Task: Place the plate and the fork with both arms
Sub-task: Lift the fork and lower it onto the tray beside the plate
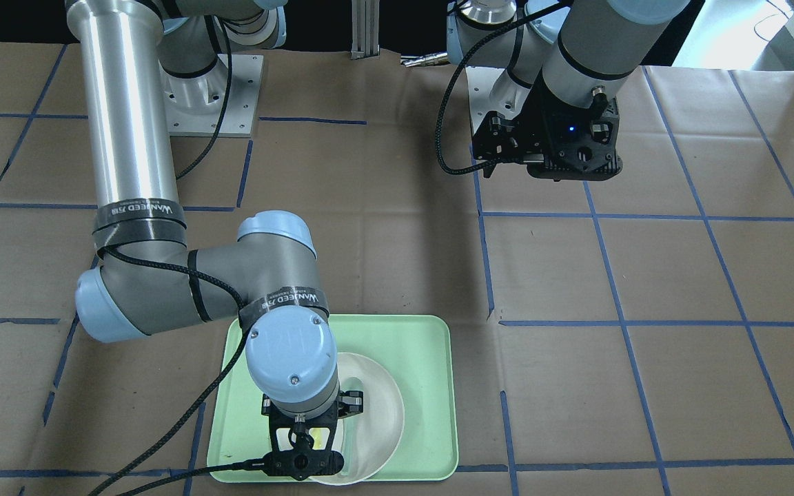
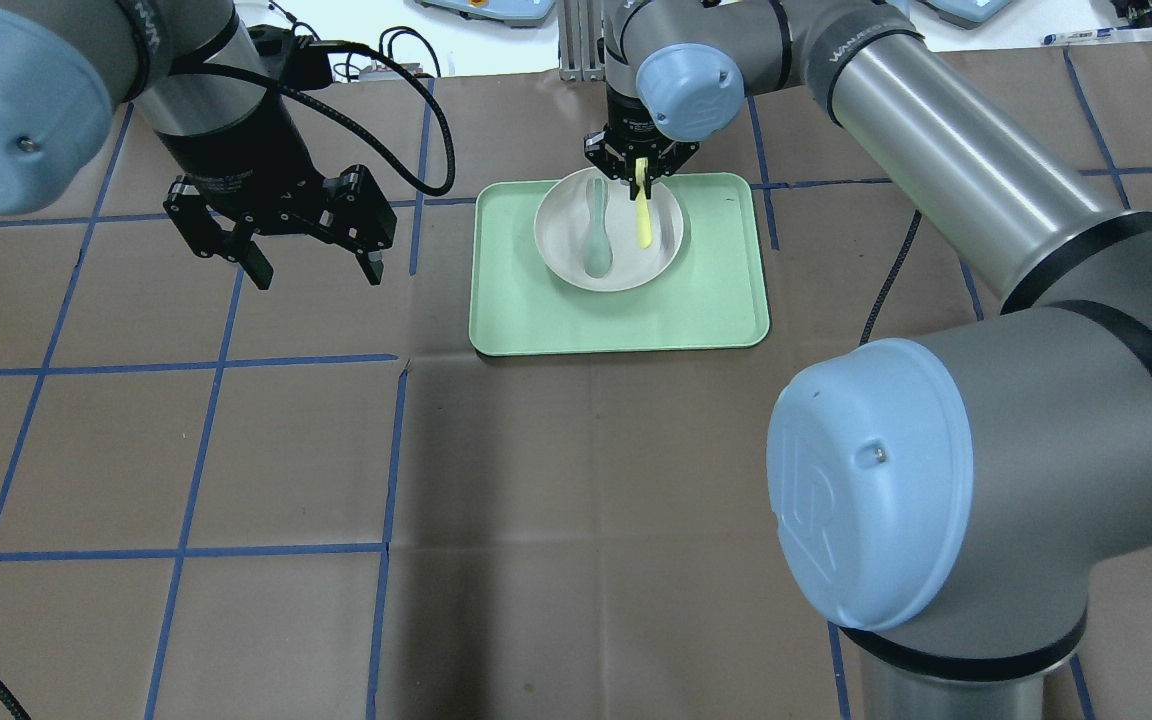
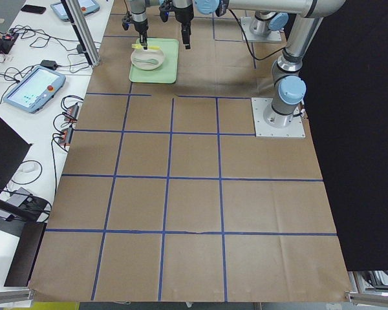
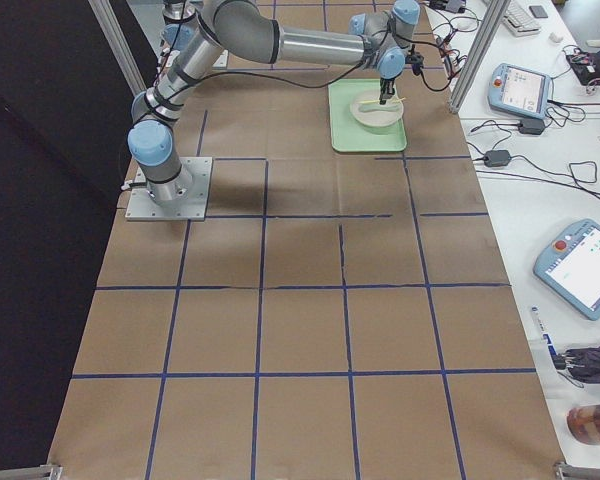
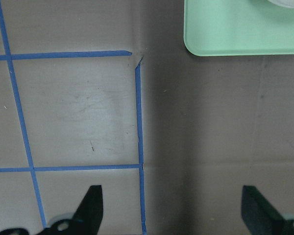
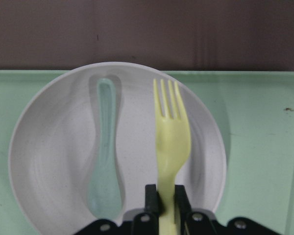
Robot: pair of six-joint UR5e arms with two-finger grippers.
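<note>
The round off-white plate (image 2: pixel 564 252) lies on the mint-green tray (image 2: pixel 536 320). My right gripper (image 2: pixel 640 178) is over the plate's far edge, shut on the handle of the pale-yellow fork (image 2: pixel 644 215). In the right wrist view the fork (image 6: pixel 171 142) sticks out from the shut gripper (image 6: pixel 167 196) with its tines over the plate (image 6: pixel 54 156). I cannot tell if the tines touch the plate. My left gripper (image 2: pixel 317 277) is open and empty above the paper, left of the tray. The left wrist view shows its gripper (image 5: pixel 170 200) spread wide over bare paper.
A grey-green spoon (image 2: pixel 596 240) lies in the plate beside the fork, also in the right wrist view (image 6: pixel 104 171). Brown paper with blue tape lines (image 2: pixel 226 362) covers the table. The tray's corner (image 5: pixel 235 29) shows ahead of my left gripper.
</note>
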